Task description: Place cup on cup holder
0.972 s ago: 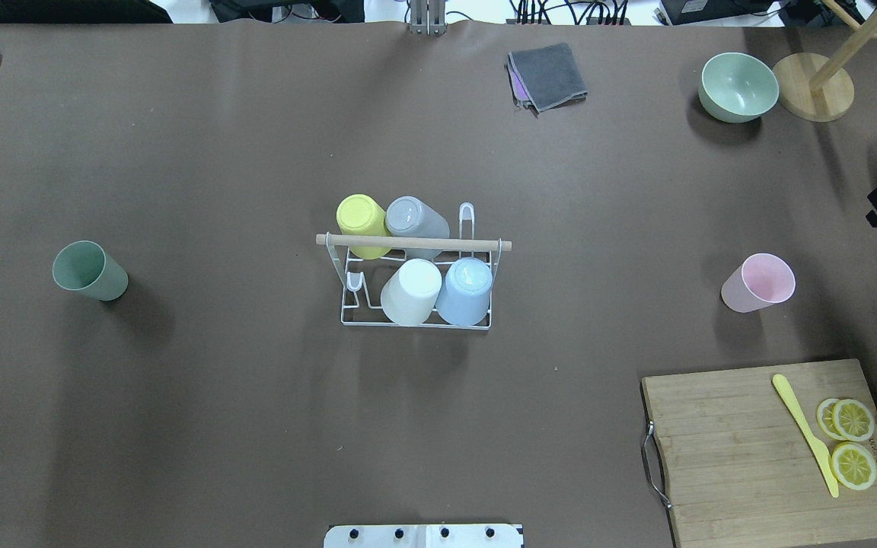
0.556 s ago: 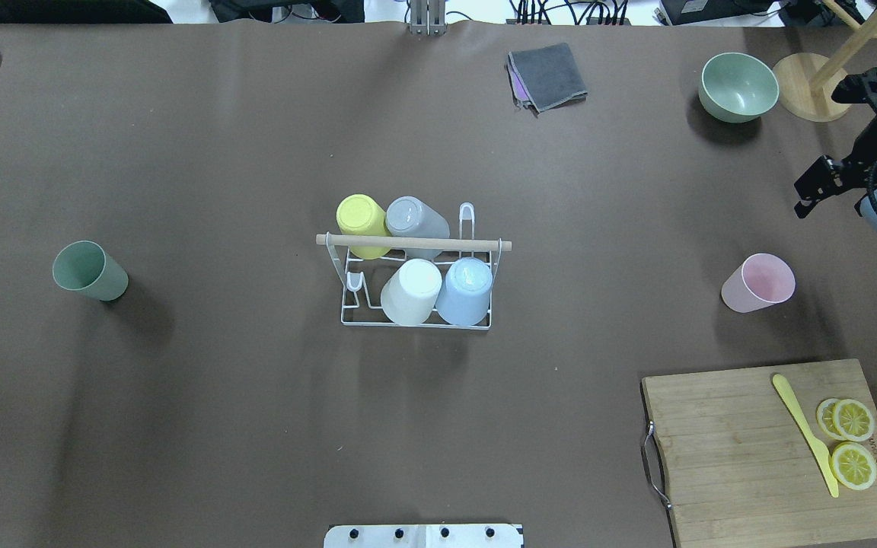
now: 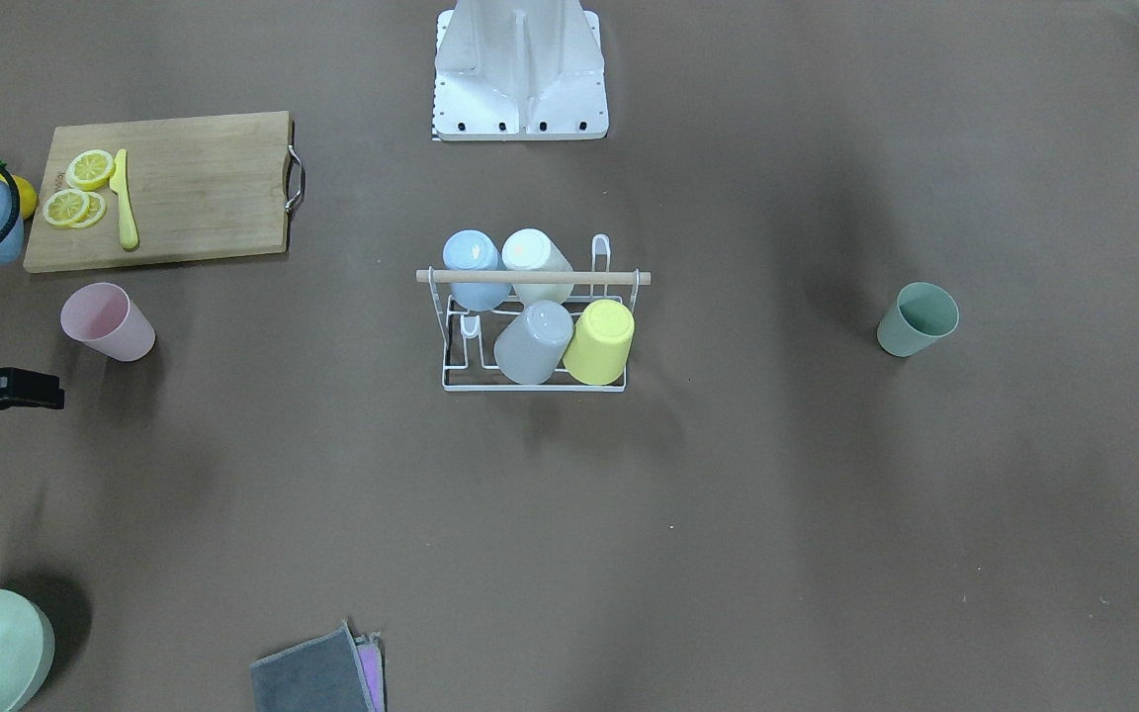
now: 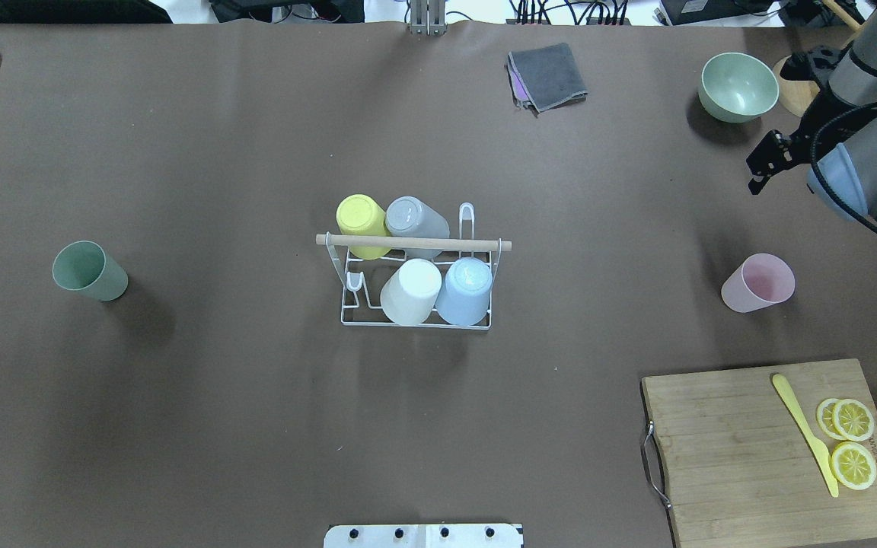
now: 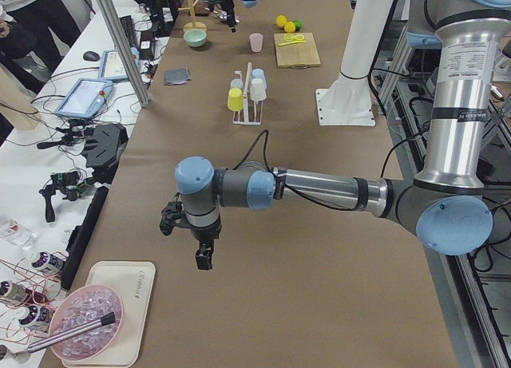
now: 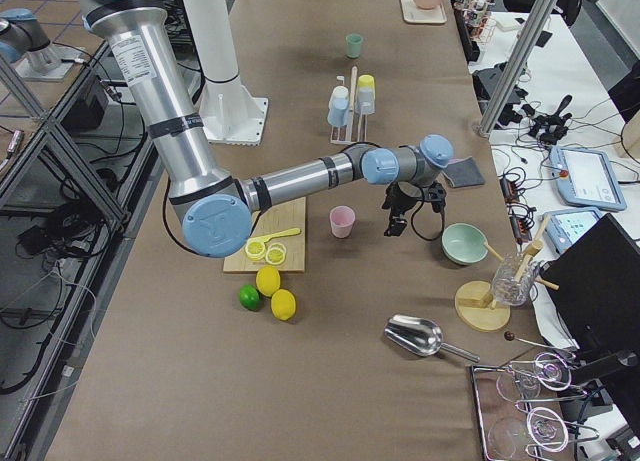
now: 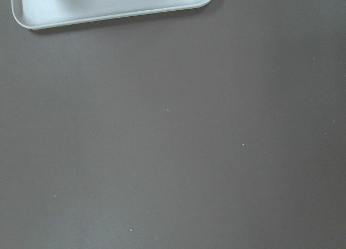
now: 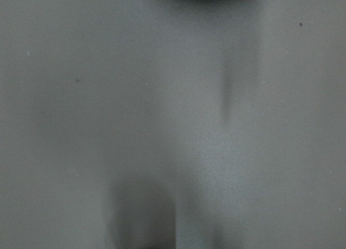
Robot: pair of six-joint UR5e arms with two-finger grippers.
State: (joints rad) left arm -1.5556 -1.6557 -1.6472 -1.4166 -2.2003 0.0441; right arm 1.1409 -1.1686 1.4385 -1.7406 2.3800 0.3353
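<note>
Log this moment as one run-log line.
stage: pre-grasp | right gripper: between bowl and pink cup, nothing held | pink cup: upright, untouched | cup holder: four cups racked | left gripper: near tray, state unclear

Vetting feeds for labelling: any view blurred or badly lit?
Right wrist view: out of focus, just hazy table with dark smudges. Left wrist view: sharp, tray edge crisp. Overhead view: even light, soft shadow beside green cup.

Beneath the right gripper [image 6: 413, 224] the brown tabletop [image 8: 173, 119] blurs; the flat white tray [image 7: 108, 14] near the left gripper [image 5: 185, 242] is cropped.
</note>
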